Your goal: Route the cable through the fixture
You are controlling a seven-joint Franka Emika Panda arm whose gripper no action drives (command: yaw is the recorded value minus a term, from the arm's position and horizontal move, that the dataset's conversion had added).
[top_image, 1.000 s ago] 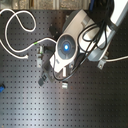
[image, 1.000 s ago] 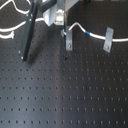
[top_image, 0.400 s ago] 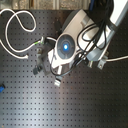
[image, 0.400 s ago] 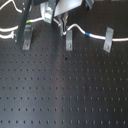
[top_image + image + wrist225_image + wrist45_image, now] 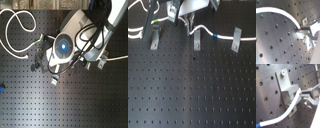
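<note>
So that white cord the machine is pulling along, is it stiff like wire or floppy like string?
Probably floppy: the cable lies in loose loops on the board in the second exterior view. It likely has some springiness, since in the first wrist view it arcs smoothly from the gripper rather than kinking. It looks thin, so probably light.

- Arm (image 5: 75,35): white rounded shell, glowing blue round light, black cables looped alongside.
- Gripper (image 5: 307,96): grey metal fingers (image 5: 312,90), thin and angular; pale housing behind the fingers.
</note>
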